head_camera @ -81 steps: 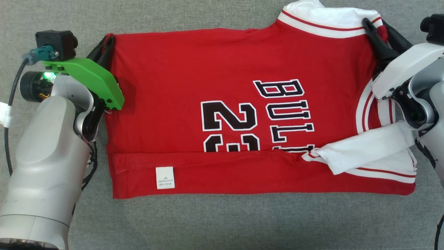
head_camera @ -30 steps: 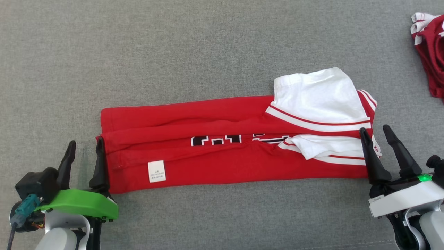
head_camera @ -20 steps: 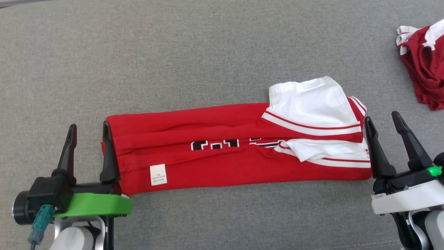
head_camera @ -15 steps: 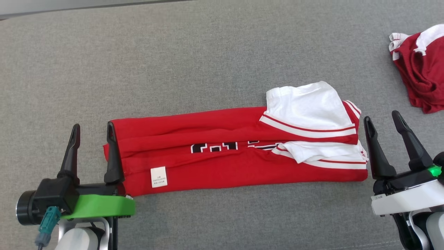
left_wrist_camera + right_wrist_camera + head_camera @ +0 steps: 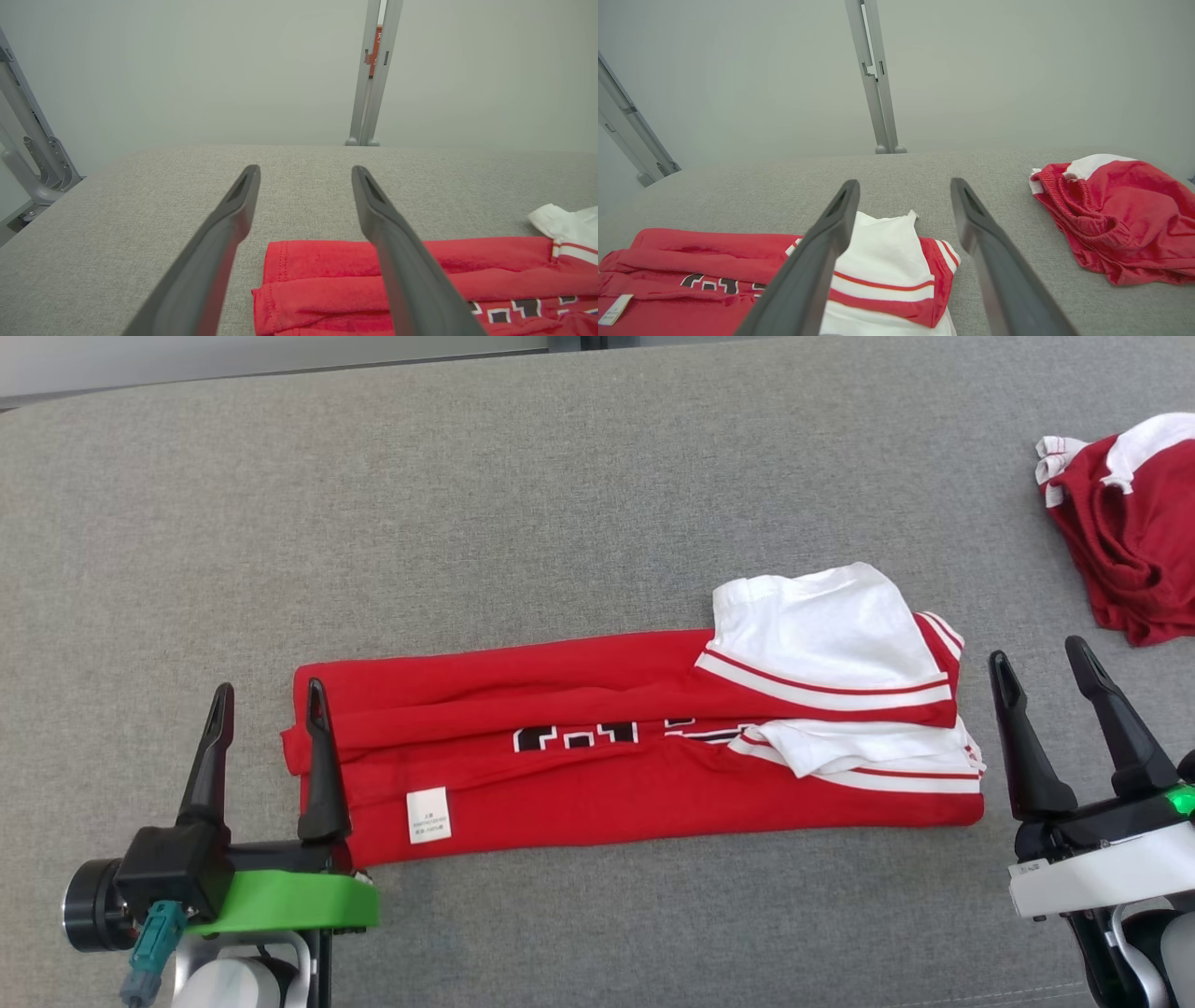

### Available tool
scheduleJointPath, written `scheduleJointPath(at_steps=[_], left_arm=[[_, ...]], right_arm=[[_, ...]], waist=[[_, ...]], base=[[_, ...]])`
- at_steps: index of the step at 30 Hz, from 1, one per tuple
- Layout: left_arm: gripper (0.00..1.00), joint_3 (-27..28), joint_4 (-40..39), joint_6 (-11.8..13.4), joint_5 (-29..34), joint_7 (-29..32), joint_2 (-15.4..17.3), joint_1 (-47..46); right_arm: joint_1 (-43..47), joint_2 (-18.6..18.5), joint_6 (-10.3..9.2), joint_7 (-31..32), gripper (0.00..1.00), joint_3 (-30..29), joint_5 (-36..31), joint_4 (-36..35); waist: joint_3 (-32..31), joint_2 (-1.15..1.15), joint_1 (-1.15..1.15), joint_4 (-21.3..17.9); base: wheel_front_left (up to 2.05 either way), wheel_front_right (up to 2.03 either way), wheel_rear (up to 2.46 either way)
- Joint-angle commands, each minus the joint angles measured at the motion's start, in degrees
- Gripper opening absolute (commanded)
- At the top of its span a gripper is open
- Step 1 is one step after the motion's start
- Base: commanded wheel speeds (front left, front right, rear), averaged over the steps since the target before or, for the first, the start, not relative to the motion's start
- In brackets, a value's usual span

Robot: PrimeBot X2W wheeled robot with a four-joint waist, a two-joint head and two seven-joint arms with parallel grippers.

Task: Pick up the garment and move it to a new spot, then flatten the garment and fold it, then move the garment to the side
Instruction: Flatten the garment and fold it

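Garment (image 5: 597,793): one folded strip, plus one crumpled red heap (image 5: 1134,569).

Grey fabric-covered table (image 5: 560,476), flat top, far left corner rounded. One crumpled dark-red garment (image 5: 1130,560) with white trim lies in a loose heap on the fabric near the table's far right edge. Plain pale wall (image 5: 187,70) behind the table. Upright grey metal post (image 5: 373,74) stands just past the far edge, with a small orange piece (image 5: 375,46) showing in its gap. Slanted grey frame bar (image 5: 28,121) off the left side.
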Motion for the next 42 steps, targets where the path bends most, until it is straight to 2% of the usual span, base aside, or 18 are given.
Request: scheduleJointPath(at_steps=[1, 7, 11, 20, 24, 25, 26, 27, 32, 38, 42], left_arm=[[1.0, 0.1, 0.1, -0.3, 0.5, -0.2, -0.2, 0.3], [1.0, -0.3, -0.3, -0.8, 1.1, -0.2, -0.5, -2.0], [1.0, -0.5, -0.7, -1.3, 1.7, -0.2, -0.9, -3.7], [1.0, -0.7, 0.5, -3.3, 2.5, -0.2, -2.8, -6.5], [1.0, -0.5, 1.4, -4.1, 3.0, -0.2, -3.0, -7.1], [1.0, -0.4, 1.5, -4.2, 3.0, -0.2, -3.0, -7.2], [1.0, -0.3, 1.7, -4.3, 3.1, -0.2, -3.0, -7.2], [1.0, -0.2, 1.8, -4.4, 3.2, -0.2, -3.0, -7.1], [1.0, 0.7, 1.8, -4.4, 3.8, -0.2, -3.1, -5.9], [1.0, 1.5, 1.3, -4.3, 4.1, -0.2, -3.3, -4.7], [1.0, 1.4, 1.3, -4.6, 4.2, -0.2, -3.7, -4.3]], right_arm=[[0.3, 0.2, 0.0, 0.5, 1.0, -0.5, -0.1, 0.2], [0.3, -0.7, 0.0, 1.5, 1.0, -1.7, 1.1, 2.7], [-1.8, -1.5, 0.0, 1.7, 1.0, -1.3, 2.5, 6.9], [-9.3, -2.2, 0.01, 0.1, 1.0, 6.4, 8.3, 22.7], [-11.0, -2.5, 0.01, 0.3, 1.0, 10.9, 11.6, 27.4], [-11.0, -2.6, 0.01, 0.5, 0.48, 11.8, 12.5, 27.9], [-11.0, -3.1, 0.01, 0.4, 0.34, 13.0, 13.4, 28.2], [-11.0, -3.4, 0.02, 0.4, 0.0, 14.0, 14.2, 28.2], [-10.4, -6.5, 0.0, -2.5, 0.0, 15.2, 17.1, 25.7], [-8.3, -10.4, -0.05, -4.3, 0.0, 9.2, 19.9, 23.3], [-6.2, -13.0, -0.04, -3.1, 0.0, 4.4, 20.9, 22.9]], waist=[[0.1, 0.0, 0.0, 0.0], [2.2, 0.0, 0.0, 0.7], [5.1, 0.0, 0.0, 1.3], [8.2, 0.0, 0.0, 2.3], [8.2, 0.0, 0.0, 2.5], [8.2, 0.0, 0.0, 2.6], [8.1, 0.0, 0.0, 2.6], [8.0, 0.0, 0.0, 2.6], [7.0, 0.0, 0.0, 2.0], [5.6, 0.0, 0.0, 1.3], [4.9, 0.0, 0.0, 1.5]], base=[[0.0, 0.0, 0.0], [0.0, 0.0, 0.0], [0.0, 0.0, 0.0], [0.0, 0.0, 0.0], [0.0, 0.0, 0.0], [0.0, 0.0, 0.0], [0.0, 0.0, 0.0], [0.0, 0.0, 0.0], [0.0, 0.0, 0.0], [0.0, 0.0, 0.0], [0.0, 0.0, 0.0]])
